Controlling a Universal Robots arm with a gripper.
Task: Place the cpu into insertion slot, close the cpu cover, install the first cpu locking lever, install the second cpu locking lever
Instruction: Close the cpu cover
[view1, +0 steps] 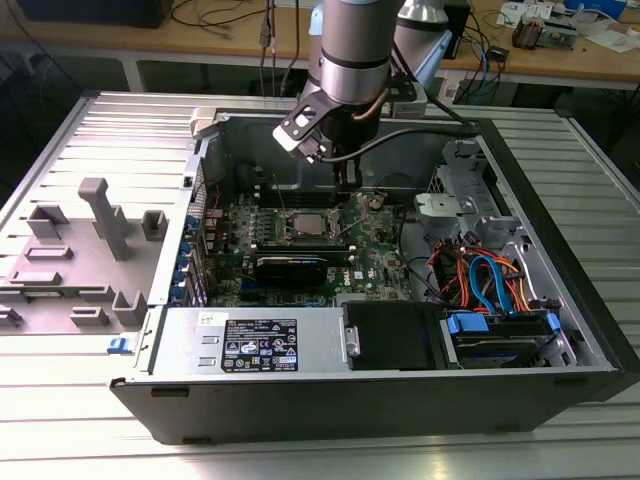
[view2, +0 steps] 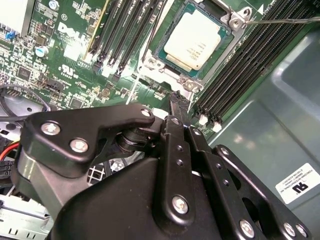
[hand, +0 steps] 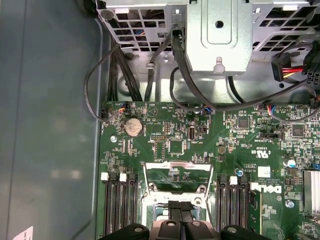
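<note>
The cpu (view2: 196, 40) lies flat in the insertion slot (view2: 231, 21), its silvery top facing up; the exterior view shows it mid-board (view1: 309, 225). In the first wrist view the cpu cover (hand: 176, 166) stands swung up from the slot, green board showing through its cut-out. My gripper (view2: 178, 100) hangs just off the slot's edge, fingers shut with nothing between them. Its black tips (hand: 180, 209) sit against the cover's near edge; I cannot tell if they touch. Two thin wire levers (view2: 280, 21) stand unlatched beside the slot.
Long black memory slots (view2: 240, 65) flank the socket on both sides. The metal drive cage (hand: 220, 35) and black cables (hand: 125, 70) lie past the board's edge. The case wall (view1: 560, 200) and a power supply (view1: 260, 345) ring the motherboard (view1: 380, 250).
</note>
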